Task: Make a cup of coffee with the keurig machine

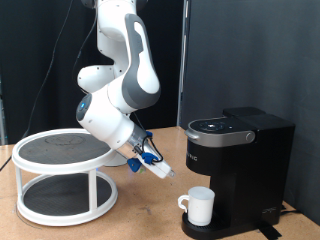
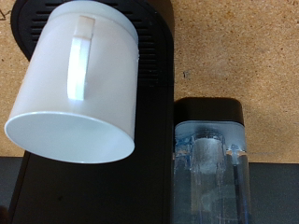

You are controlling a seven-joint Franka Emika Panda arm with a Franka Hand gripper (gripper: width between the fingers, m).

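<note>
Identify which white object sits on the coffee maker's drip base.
The white mug, small with a side handle; the white two-tier round stand stands apart on the table.

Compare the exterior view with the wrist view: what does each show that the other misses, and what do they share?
Only the exterior view shows the white-and-grey robot arm, the white two-tier round stand at its left, and the black boxy coffee maker's closed lid with silver-rimmed top panel. Only the wrist view shows the mug's empty interior and handle close up. Both show the plain white ceramic mug standing on the coffee maker's round drip base, and the wooden table beside the machine.
</note>
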